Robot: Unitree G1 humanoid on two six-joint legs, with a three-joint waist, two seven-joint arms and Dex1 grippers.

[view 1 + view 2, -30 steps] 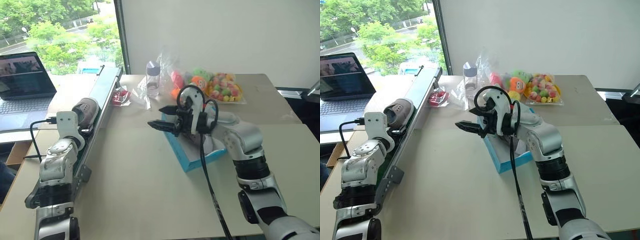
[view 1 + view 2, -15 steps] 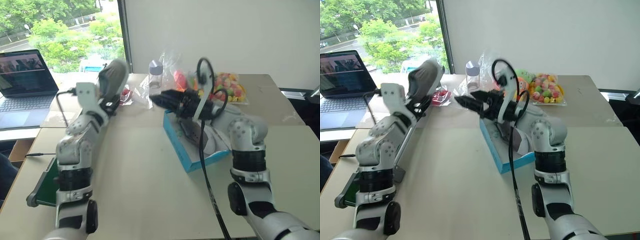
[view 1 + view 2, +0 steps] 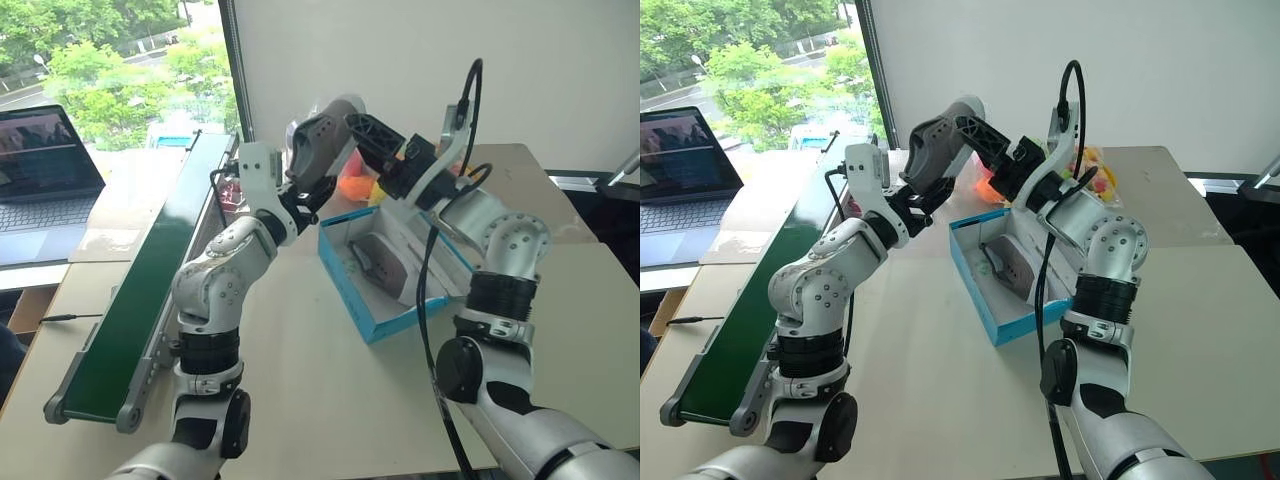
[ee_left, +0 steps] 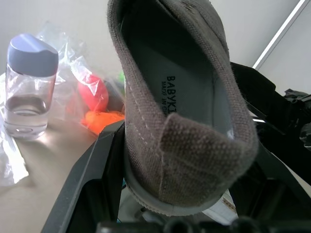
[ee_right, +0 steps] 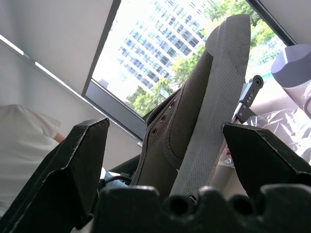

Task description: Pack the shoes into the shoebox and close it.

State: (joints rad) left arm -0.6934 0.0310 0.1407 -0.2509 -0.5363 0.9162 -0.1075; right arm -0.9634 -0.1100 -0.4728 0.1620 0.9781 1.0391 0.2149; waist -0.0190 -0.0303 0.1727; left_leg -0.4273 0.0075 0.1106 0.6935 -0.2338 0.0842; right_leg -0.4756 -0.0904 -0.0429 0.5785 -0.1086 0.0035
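Note:
My left gripper (image 3: pixel 310 190) is shut on the heel of a grey-brown shoe (image 3: pixel 322 135) and holds it in the air, toe up, over the far left corner of the shoebox (image 3: pixel 350 290). The shoebox is bright blue, white inside, and lies open on the table with the other shoe (image 3: pixel 385 265) in it. My right gripper (image 3: pixel 985 145) is open, its two fingers (image 5: pixel 82 160) standing wide on either side of the raised shoe (image 5: pixel 194 111), near its front part and pale sole. From the left wrist I look into the shoe's opening (image 4: pixel 184 87).
A long green conveyor belt (image 3: pixel 150 260) runs along the table's left side, with a laptop (image 3: pixel 40 165) beyond it. At the back stand a clear bottle with a lilac cap (image 4: pixel 29 92) and a plastic bag of colourful plush toys (image 3: pixel 1090 165). The table's near half (image 3: pixel 300 400) is bare.
The left arm lifted the shoe off the conveyor and swung it right and up, over the box. The right gripper rose and rolled until its open fingers flanked the shoe's front.

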